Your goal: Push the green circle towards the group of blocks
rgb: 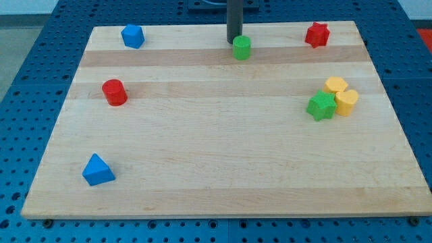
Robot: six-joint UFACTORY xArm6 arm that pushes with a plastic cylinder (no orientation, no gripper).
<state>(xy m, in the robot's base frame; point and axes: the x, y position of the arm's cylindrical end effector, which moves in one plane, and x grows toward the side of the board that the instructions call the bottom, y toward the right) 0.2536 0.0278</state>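
The green circle (pixel 241 48) stands near the middle of the board's top edge. My tip (pixel 233 40) is right behind it, at its upper left, touching or nearly touching it. The group of blocks sits at the view's right: a green star (pixel 321 106), a yellow hexagon (pixel 335 86) above it and a yellow heart (pixel 347 102) to its right, all close together.
A red star (pixel 316 34) is at the top right. A blue block (pixel 132 36) is at the top left. A red cylinder (pixel 115 92) stands at the left. A blue triangle (pixel 98 170) lies at the bottom left. The wooden board (pixel 216 175) rests on a blue pegboard.
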